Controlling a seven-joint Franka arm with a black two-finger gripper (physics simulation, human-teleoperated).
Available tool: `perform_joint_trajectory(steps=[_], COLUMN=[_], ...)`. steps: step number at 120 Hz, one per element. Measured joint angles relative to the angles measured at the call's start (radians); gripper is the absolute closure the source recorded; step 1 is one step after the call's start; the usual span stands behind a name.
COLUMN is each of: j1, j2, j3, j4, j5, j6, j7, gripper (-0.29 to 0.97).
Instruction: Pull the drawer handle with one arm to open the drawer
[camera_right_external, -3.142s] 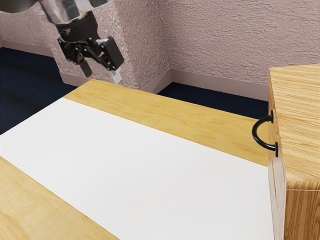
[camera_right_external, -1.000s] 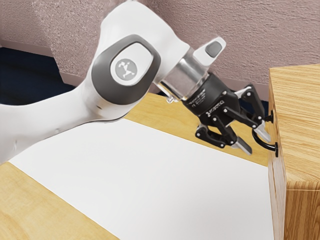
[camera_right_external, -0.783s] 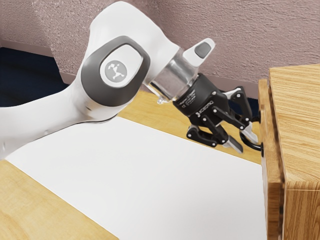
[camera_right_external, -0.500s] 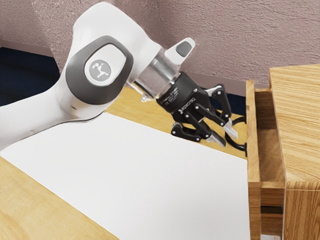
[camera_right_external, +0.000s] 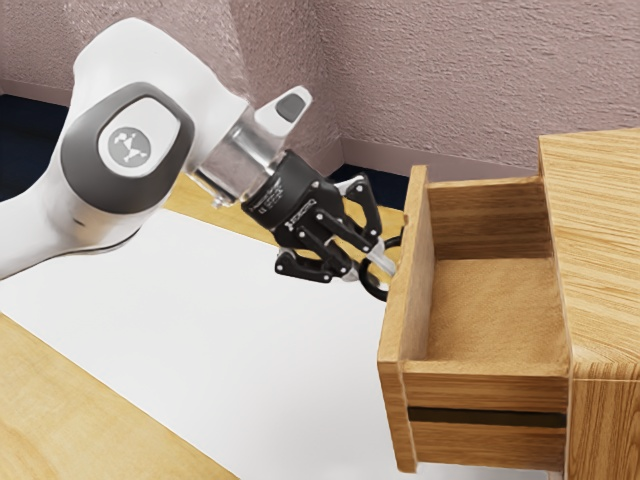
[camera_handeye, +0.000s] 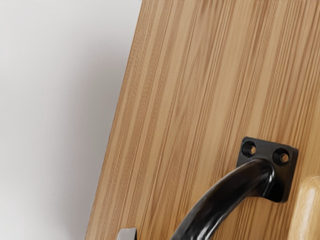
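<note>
Tool (camera_right_external: 368, 268) black, fingers spread astride curved glossy black handle (camera_handeye: 225, 196), grained wooden drawer (camera_right_external: 485, 312) standing open

Our white, grey-jointed arm (camera_right_external: 120, 175) reaches from the exterior view's left across the white-topped wooden table (camera_right_external: 190, 340). Our black two-finger gripper (camera_right_external: 377, 268) sits spread around the black curved handle (camera_right_external: 371, 288) of the light wooden drawer (camera_right_external: 414, 262), which stands well out of the wooden cabinet (camera_right_external: 596, 230).
</note>
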Motion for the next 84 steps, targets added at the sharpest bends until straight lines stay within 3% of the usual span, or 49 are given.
perform_joint_trajectory(steps=[34, 84], j1=[0.012, 0.007], j2=[-0.068, -0.191], j3=[0.01, 0.066], j4=[-0.061, -0.159], j5=[0.011, 0.017], j6=[-0.018, -0.037], j7=[-0.008, -0.009], gripper=[0.77, 0.72])
